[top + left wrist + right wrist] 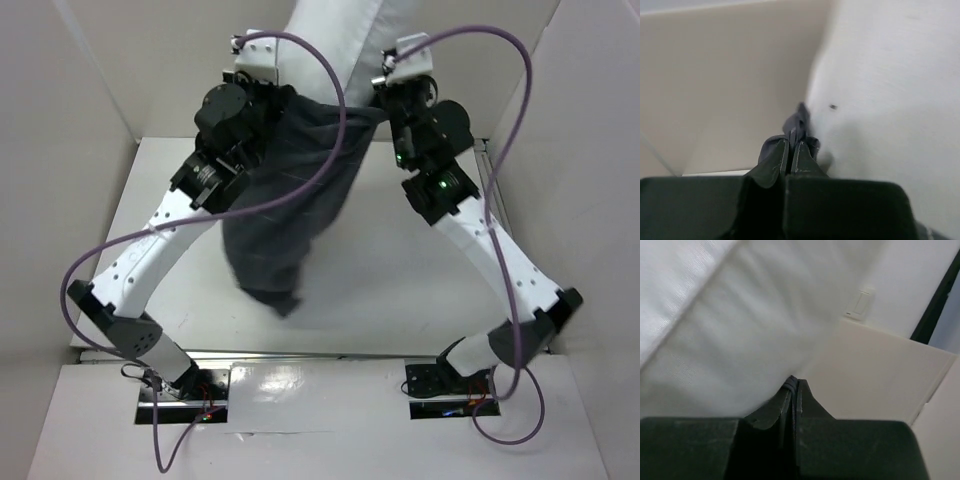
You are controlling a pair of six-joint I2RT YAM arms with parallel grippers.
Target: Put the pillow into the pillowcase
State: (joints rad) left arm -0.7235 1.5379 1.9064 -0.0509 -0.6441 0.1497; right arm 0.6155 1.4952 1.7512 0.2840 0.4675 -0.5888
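Left gripper [791,145]: fingers pressed together, pinching a fold of the pillowcase [290,190] at its mouth edge; held high on the left.
Right gripper [792,390]: fingers pressed together on a thin sliver of the same dark cloth, at the opposite side of the mouth; held high on the right.
Pillowcase: hangs as a sack from both grippers; lower end blurred over the tabletop [400,290], contact cannot be told.
Pillow [330,40]: white; upper part stands out of the mouth between the grippers, close beside both.
Cables [343,110]: purple; the left arm's loop crosses in front of the pillowcase.
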